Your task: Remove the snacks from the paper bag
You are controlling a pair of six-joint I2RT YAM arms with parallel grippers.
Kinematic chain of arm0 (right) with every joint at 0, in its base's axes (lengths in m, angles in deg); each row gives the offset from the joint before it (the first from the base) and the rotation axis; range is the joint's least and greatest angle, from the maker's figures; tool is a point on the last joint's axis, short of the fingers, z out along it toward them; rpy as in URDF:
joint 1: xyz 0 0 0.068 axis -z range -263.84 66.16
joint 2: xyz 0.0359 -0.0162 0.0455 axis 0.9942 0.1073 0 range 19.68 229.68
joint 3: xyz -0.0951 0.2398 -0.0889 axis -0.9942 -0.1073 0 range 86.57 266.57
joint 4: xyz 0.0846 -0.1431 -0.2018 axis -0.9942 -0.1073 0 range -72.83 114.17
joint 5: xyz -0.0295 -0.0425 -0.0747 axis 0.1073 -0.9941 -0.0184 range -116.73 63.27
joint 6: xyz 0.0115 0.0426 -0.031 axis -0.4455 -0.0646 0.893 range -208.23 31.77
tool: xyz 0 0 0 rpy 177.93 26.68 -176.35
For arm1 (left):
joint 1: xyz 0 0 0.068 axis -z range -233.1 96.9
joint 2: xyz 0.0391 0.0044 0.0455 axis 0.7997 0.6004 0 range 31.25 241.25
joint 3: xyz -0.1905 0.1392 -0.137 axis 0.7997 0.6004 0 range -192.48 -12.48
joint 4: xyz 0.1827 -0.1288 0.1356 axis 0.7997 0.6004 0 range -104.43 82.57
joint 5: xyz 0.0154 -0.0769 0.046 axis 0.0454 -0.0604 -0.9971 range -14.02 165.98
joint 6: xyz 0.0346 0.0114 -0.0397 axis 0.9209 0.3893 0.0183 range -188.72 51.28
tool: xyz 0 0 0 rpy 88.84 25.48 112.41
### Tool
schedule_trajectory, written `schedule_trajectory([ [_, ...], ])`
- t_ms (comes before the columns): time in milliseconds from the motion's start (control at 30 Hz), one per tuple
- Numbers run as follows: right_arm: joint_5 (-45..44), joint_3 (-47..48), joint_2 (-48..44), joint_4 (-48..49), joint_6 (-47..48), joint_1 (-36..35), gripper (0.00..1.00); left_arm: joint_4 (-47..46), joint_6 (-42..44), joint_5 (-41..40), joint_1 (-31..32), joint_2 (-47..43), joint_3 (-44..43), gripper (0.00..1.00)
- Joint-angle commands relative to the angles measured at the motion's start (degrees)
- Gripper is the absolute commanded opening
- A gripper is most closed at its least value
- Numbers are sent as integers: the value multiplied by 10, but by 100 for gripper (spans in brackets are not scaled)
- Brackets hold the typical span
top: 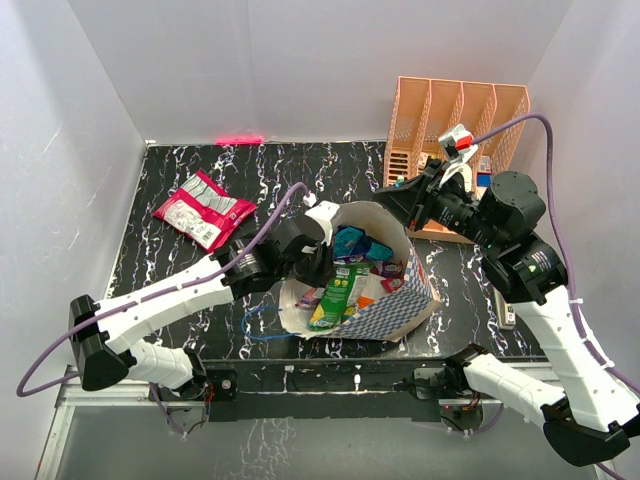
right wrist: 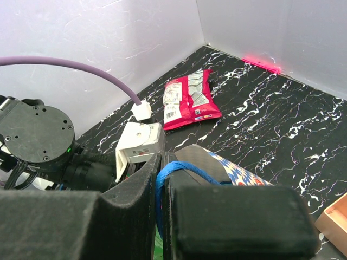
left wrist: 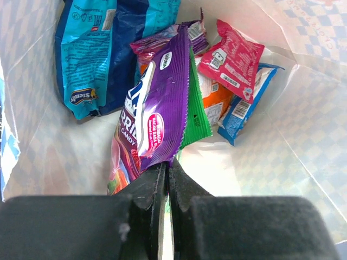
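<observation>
Both arms at the paper bag (top: 405, 305), centre of the table (top: 300, 170).
Left gripper (left wrist: 167, 165) inside it, pinching the purple packet (left wrist: 162, 103) by its corner. Right gripper (right wrist: 161, 158) clamped on the blue cord handle (right wrist: 184, 167) — magenta packet (top: 203, 208) outside, far-left.

A black desk (top: 330, 170) veined with white marbling fills the middle of the overhead view, boxed in by plain white walls (top: 300, 60). In the upper right, a peach-orange slotted organizer (top: 440, 100) stands on the desk's back corner, close to where the walls meet, its dividers upright. A short bright pink strip (top: 238, 140) lies along the desk's back edge, upper left of centre, right at the foot of the wall.
</observation>
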Motion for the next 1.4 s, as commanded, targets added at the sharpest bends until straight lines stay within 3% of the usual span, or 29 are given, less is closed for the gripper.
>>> schedule_trajectory([
  [0, -1, 40, -9, 57, 6, -1, 7, -28, -12, 46, -3, -31, -39, 2],
  [367, -3, 37, -13, 56, 6, 0, 7, -118, -55, 179, -6, -25, -8, 8],
  [433, -3, 37, -13, 56, 6, 0, 7, -129, -61, 184, -6, -25, 0, 1],
  [933, -15, 24, -26, 57, 7, -1, 7, -17, -15, 72, -7, -68, -91, 0],
  [1367, -176, -16, -90, 57, -3, -1, 7, 85, 98, -31, -7, -89, -297, 0],
])
